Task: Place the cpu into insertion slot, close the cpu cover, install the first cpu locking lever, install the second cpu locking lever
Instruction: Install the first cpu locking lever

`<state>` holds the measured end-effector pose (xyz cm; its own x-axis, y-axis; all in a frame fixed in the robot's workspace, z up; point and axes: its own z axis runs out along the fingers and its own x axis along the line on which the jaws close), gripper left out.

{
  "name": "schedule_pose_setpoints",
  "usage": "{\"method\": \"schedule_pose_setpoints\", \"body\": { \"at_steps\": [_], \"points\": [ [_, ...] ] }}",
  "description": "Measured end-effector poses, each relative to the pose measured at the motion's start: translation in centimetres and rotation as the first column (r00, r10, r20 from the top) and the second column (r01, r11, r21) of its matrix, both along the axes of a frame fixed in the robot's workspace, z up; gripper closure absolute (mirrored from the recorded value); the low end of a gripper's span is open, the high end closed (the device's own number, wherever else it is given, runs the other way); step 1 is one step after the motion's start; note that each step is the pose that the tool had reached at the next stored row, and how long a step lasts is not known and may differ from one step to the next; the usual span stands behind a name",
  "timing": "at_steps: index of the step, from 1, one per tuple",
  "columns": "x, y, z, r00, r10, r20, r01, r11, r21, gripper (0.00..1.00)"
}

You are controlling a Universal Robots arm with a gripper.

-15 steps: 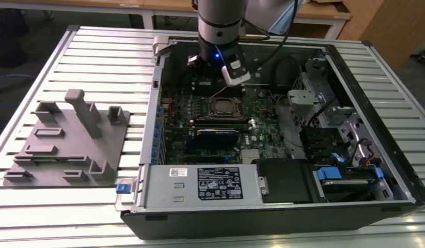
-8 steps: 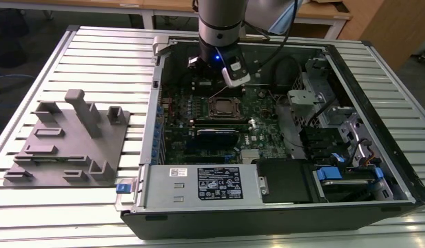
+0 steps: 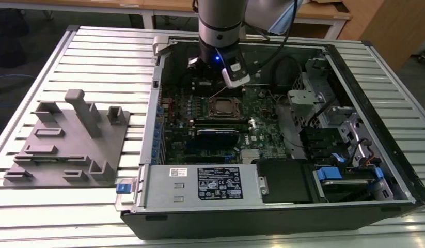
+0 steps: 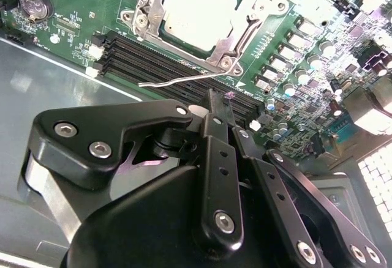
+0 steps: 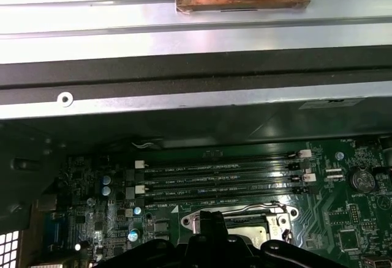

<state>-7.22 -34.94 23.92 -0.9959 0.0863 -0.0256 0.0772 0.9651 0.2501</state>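
The cpu point(image 4: 193, 11) lies with its dull silver face up in the insertion slot point(image 3: 226, 107) on the green board. The cpu cover point(image 4: 151, 12), a thin silver frame, lies down around the chip. One thin wire locking lever point(image 4: 177, 79) stands free, slanting out from the socket's corner over the memory slots. My gripper point(image 4: 212, 96) hangs just beside this lever's free end, fingers shut together with nothing seen between them. In the first wrist view the gripper point(image 5: 211, 218) tips sit at the socket's edge point(image 5: 282, 220). The exterior view has the gripper point(image 3: 224, 85) just behind the socket.
Long black memory slots point(image 5: 214, 176) run between the socket and the case wall point(image 5: 184, 96). A grey power-supply box point(image 3: 198, 183) fills the case's near side, with drive bays point(image 3: 336, 134) on the exterior view's right. A grey fixture block point(image 3: 67, 139) sits on the slatted table at that view's left.
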Motion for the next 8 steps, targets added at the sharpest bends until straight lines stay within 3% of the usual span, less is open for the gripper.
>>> {"method": "schedule_pose_setpoints", "body": {
  "at_steps": [8],
  "points": [
    [0.0,0.0,-0.2,1.0,0.0,0.0014,0.0,1.0,0.0001,0.89]
  ]
}}
